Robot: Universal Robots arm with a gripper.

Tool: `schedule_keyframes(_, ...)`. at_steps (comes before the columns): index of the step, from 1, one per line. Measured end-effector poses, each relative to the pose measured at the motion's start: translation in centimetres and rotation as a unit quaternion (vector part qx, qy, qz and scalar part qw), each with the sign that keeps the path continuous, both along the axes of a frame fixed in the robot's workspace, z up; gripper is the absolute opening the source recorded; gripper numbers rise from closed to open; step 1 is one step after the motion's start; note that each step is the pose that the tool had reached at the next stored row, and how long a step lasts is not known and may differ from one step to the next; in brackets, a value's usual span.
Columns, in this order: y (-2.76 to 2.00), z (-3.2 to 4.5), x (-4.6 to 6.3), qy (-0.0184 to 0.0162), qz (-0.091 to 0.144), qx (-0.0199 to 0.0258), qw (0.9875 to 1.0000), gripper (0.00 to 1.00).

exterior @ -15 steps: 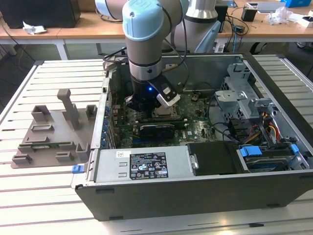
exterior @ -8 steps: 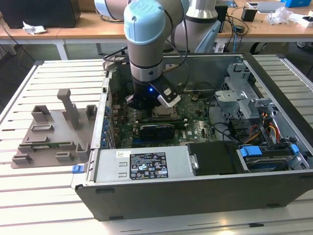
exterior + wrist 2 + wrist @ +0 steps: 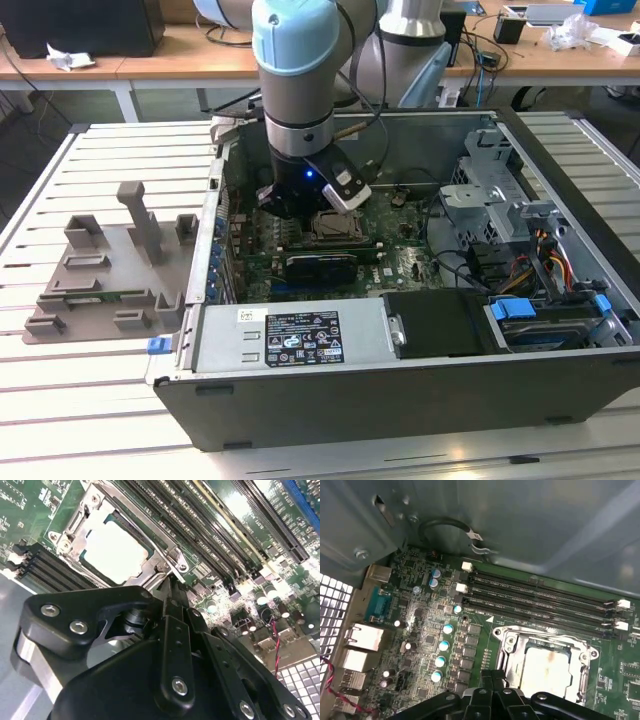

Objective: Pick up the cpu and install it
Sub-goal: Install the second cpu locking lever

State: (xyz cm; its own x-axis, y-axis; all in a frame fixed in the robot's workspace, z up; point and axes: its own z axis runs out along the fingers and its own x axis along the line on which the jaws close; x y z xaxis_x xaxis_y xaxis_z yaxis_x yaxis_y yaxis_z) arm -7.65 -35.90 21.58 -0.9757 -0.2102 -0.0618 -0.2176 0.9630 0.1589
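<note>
The cpu [image 3: 115,550] lies flat in the square metal socket frame [image 3: 170,560] on the green motherboard, its silver top facing up. The first wrist view shows the same cpu [image 3: 545,667] inside the frame [image 3: 506,641]. My gripper [image 3: 172,582] hovers just beside the socket's edge, its black fingers pressed together with nothing between them; the closed tips of the gripper [image 3: 494,676] reach close to the frame's corner. In the exterior view the arm reaches down into the open computer case [image 3: 400,385], with the gripper [image 3: 300,205] over the board next to the socket.
Long memory slots [image 3: 540,595] run beside the socket. A grey plastic tray [image 3: 100,270] with upright blocks sits on the slatted table at the exterior view's left. A drive cage [image 3: 500,190] and cables fill the case's right side; the power supply [image 3: 300,335] lies along its front.
</note>
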Motion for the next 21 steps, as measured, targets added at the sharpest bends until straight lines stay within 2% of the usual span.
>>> schedule_keyframes(1,0.02,0.9,0.0,0.0,0.0,-0.0019,1.0,0.11)
schedule_keyframes(3,0.02,2.94,0.0,0.0,0.0,-0.0026,1.0,0.11)
schedule_keyframes(4,0.02,3.68,0.0,-0.0001,0.0,-0.0029,1.0,0.11)
schedule_keyframes(8,0.03,5.42,0.2,0.0007,0.0,-0.0047,1.0,0.11)
schedule_keyframes(9,0.04,5.45,1.0,0.0109,0.0,-0.0059,0.9999,0.11)
schedule_keyframes(10,0.04,5.44,1.7,0.0184,0.0,-0.0062,0.9998,0.11)
schedule_keyframes(11,0.04,5.43,2.1,0.0229,0.0,-0.0064,0.9997,0.11)
schedule_keyframes(13,0.05,5.33,3.3,0.0361,0.0,-0.0065,0.9993,0.11)
schedule_keyframes(15,0.06,5.18,4.3,0.0465,0.0,-0.0064,0.9989,0.11)
schedule_keyframes(16,0.05,5.17,4.4,0.0477,0.0,-0.0065,0.9988,0.11)
schedule_keyframes(18,0.06,5.16,4.4,0.0477,0.0,-0.0071,0.9988,0.11)
schedule_keyframes(19,0.06,5.15,4.4,0.0477,-0.003,-0.0133,0.9988,0.11)
schedule_keyframes(21,0.05,5.16,4.4,0.0477,-0.009,-0.0316,0.9983,0.11)
